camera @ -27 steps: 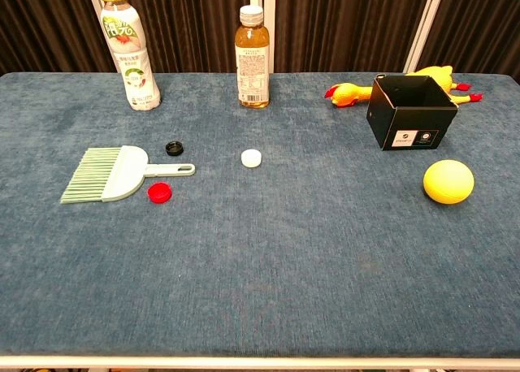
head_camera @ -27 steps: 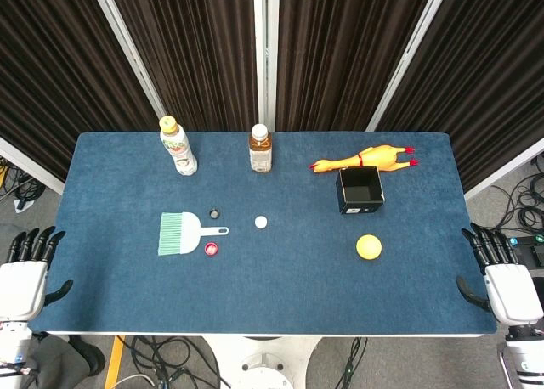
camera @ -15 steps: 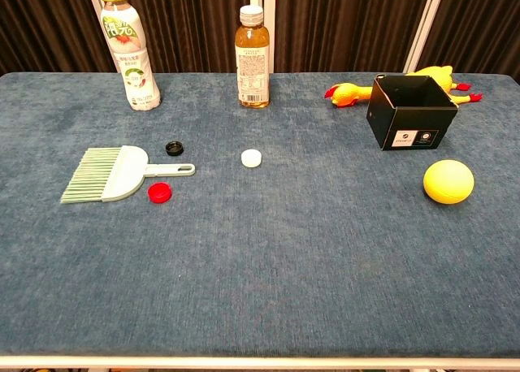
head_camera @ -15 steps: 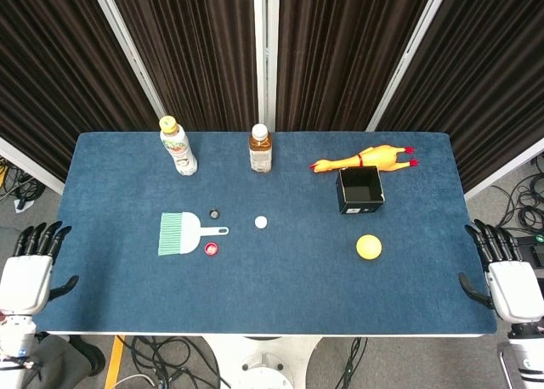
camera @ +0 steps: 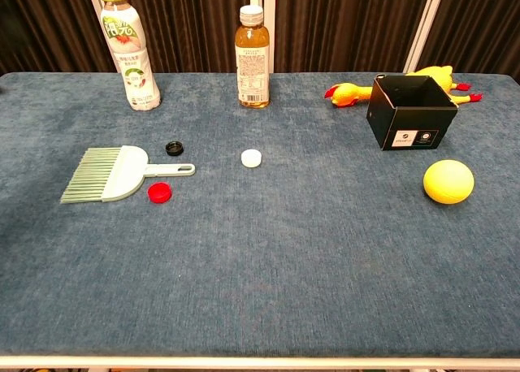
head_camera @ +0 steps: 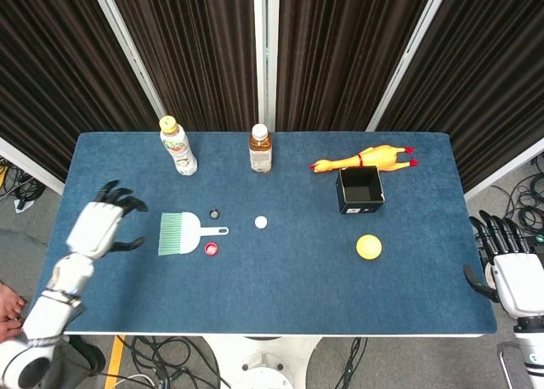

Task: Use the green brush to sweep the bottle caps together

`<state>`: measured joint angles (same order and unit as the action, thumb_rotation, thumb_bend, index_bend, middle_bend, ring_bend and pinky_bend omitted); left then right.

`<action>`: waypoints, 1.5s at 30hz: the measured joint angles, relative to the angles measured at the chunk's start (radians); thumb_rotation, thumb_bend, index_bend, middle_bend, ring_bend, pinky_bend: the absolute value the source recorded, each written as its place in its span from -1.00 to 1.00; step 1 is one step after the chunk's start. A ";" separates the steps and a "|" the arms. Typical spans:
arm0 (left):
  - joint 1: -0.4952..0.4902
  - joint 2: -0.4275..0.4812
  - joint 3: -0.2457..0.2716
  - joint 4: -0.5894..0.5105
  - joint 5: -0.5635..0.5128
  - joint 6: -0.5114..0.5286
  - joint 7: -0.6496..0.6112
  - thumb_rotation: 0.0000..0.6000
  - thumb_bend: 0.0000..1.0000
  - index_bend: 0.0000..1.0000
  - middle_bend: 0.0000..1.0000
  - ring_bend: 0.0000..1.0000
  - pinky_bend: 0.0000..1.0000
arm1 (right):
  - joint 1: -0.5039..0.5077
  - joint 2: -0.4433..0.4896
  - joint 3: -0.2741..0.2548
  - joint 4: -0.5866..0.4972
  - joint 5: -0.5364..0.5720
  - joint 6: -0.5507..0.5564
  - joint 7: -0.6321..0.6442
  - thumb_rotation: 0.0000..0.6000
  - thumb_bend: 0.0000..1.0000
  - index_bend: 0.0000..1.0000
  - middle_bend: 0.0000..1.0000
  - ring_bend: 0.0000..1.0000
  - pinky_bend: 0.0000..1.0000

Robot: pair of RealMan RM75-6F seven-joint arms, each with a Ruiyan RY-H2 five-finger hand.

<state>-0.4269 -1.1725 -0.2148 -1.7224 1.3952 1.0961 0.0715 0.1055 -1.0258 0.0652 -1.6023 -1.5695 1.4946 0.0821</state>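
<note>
Left hand (head_camera: 102,225) empty, fingers spread wide beside green brush (head_camera: 180,233), evidently for grasping; right hand (head_camera: 508,268) empty, splayed off table (head_camera: 280,295) edge

- The right hand (head_camera: 512,266) sits at the head view's right edge, its arm cut off below.
- The left hand (head_camera: 104,225) is missing from the chest view.
- The rubber chicken (camera: 422,83) is partly hidden behind the black box (camera: 408,112).
</note>
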 measured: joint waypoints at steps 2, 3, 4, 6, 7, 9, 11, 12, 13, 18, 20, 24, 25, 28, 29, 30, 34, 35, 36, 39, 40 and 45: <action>-0.061 -0.040 -0.015 0.019 -0.034 -0.072 -0.002 1.00 -0.64 -0.20 -0.16 -0.54 -0.80 | -0.002 0.001 -0.001 -0.002 0.001 0.002 -0.001 1.00 -0.44 -1.00 -1.00 -1.00 -1.00; -0.084 -0.063 -0.020 0.031 -0.049 -0.096 0.000 1.00 -0.64 -0.19 -0.14 -0.53 -0.80 | -0.004 0.003 -0.002 -0.003 0.002 0.003 -0.001 1.00 -0.44 -1.00 -1.00 -1.00 -1.00; -0.110 -0.096 -0.026 0.052 -0.070 -0.119 0.008 1.00 -0.63 -0.17 -0.12 -0.51 -0.80 | -0.006 0.004 -0.003 -0.003 0.003 0.004 -0.001 1.00 -0.44 -1.00 -1.00 -1.00 -1.00; -0.146 -0.150 -0.032 0.088 -0.105 -0.144 0.030 1.00 -0.62 -0.16 -0.11 -0.51 -0.78 | -0.010 0.006 -0.004 -0.005 0.006 0.006 -0.002 1.00 -0.44 -1.00 -1.00 -1.00 -1.00; -0.169 -0.185 -0.033 0.115 -0.132 -0.160 0.052 1.00 -0.61 -0.16 -0.11 -0.51 -0.77 | -0.011 0.007 -0.005 -0.006 0.008 0.007 -0.002 1.00 -0.44 -1.00 -1.00 -1.00 -1.00; -0.200 -0.232 -0.034 0.151 -0.177 -0.187 0.091 1.00 -0.60 -0.15 -0.11 -0.51 -0.76 | -0.016 0.010 -0.006 -0.007 0.012 0.010 -0.002 1.00 -0.44 -1.00 -1.00 -1.00 -1.00; -0.230 -0.277 -0.032 0.187 -0.232 -0.217 0.131 1.00 -0.59 -0.14 -0.11 -0.51 -0.73 | -0.019 0.010 -0.007 -0.006 0.014 0.012 0.000 1.00 -0.44 -1.00 -1.00 -1.00 -1.00; -0.242 -0.297 -0.030 0.202 -0.255 -0.227 0.146 1.00 -0.58 -0.14 -0.11 -0.51 -0.71 | -0.020 0.010 -0.007 -0.006 0.015 0.012 0.002 1.00 -0.44 -1.00 -1.00 -1.00 -1.00; -0.255 -0.323 -0.027 0.221 -0.282 -0.236 0.167 1.00 -0.57 -0.14 -0.11 -0.51 -0.71 | -0.021 0.010 -0.008 -0.006 0.016 0.012 0.003 1.00 -0.44 -1.00 -1.00 -1.00 -1.00; -0.286 -0.388 -0.004 0.275 -0.332 -0.225 0.280 1.00 -0.55 -0.15 -0.11 -0.51 -0.71 | -0.021 0.008 -0.010 -0.002 0.019 0.006 0.007 1.00 -0.44 -1.00 -1.00 -1.00 -1.00; -0.296 -0.419 0.006 0.299 -0.355 -0.206 0.340 1.00 -0.53 -0.17 -0.12 -0.51 -0.71 | -0.021 0.006 -0.010 0.001 0.020 0.005 0.009 1.00 -0.44 -1.00 -1.00 -1.00 -1.00; -0.313 -0.470 0.022 0.338 -0.417 -0.178 0.440 1.00 -0.53 -0.18 -0.12 -0.51 -0.71 | -0.019 0.002 -0.010 0.005 0.023 -0.002 0.013 1.00 -0.44 -1.00 -1.00 -1.00 -1.00; -0.319 -0.485 0.025 0.350 -0.439 -0.174 0.460 1.00 -0.52 -0.18 -0.12 -0.51 -0.71 | -0.018 0.001 -0.010 0.007 0.024 -0.004 0.014 1.00 -0.44 -1.00 -1.00 -1.00 -1.00; -0.333 -0.518 0.024 0.379 -0.489 -0.170 0.487 1.00 -0.50 -0.18 -0.12 -0.50 -0.71 | -0.015 -0.001 -0.010 0.010 0.024 -0.009 0.017 1.00 -0.44 -1.00 -1.00 -1.00 -1.00; -0.338 -0.528 0.023 0.388 -0.502 -0.168 0.495 1.00 -0.48 -0.18 -0.12 -0.49 -0.71 | -0.015 -0.001 -0.009 0.010 0.024 -0.009 0.018 1.00 -0.44 -1.00 -1.00 -1.00 -1.00; -0.342 -0.538 0.022 0.396 -0.513 -0.166 0.503 1.00 -0.47 -0.18 -0.12 -0.47 -0.71 | -0.015 0.000 -0.009 0.011 0.024 -0.009 0.019 1.00 -0.44 -1.00 -1.00 -1.00 -1.00; -0.355 -0.566 0.020 0.422 -0.553 -0.152 0.544 1.00 -0.43 -0.17 -0.12 -0.45 -0.69 | -0.015 0.000 -0.008 0.015 0.027 -0.008 0.021 1.00 -0.44 -1.00 -1.00 -1.00 -1.00; -0.358 -0.570 0.020 0.423 -0.563 -0.149 0.554 1.00 -0.43 -0.17 -0.12 -0.45 -0.68 | -0.016 0.000 -0.008 0.016 0.029 -0.009 0.022 1.00 -0.44 -1.00 -1.00 -1.00 -1.00; -0.360 -0.574 0.019 0.424 -0.573 -0.146 0.565 1.00 -0.43 -0.17 -0.12 -0.45 -0.68 | -0.016 0.000 -0.008 0.017 0.030 -0.011 0.022 1.00 -0.44 -1.00 -1.00 -1.00 -1.00; -0.369 -0.586 0.020 0.424 -0.600 -0.133 0.607 1.00 -0.43 -0.18 -0.13 -0.45 -0.68 | -0.016 -0.002 -0.008 0.018 0.033 -0.013 0.023 1.00 -0.44 -1.00 -1.00 -1.00 -1.00; -0.374 -0.590 0.021 0.423 -0.612 -0.130 0.625 1.00 -0.44 -0.19 -0.13 -0.45 -0.68 | -0.017 -0.002 -0.008 0.018 0.034 -0.013 0.023 1.00 -0.44 -1.00 -1.00 -1.00 -1.00; -0.398 -0.607 0.029 0.430 -0.658 -0.125 0.699 1.00 -0.46 -0.23 -0.15 -0.45 -0.68 | -0.019 -0.002 -0.008 0.022 0.038 -0.011 0.025 1.00 -0.44 -1.00 -1.00 -1.00 -1.00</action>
<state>-0.8253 -1.7798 -0.1862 -1.2922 0.7368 0.9711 0.7707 0.0863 -1.0276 0.0574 -1.5804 -1.5318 1.4831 0.1076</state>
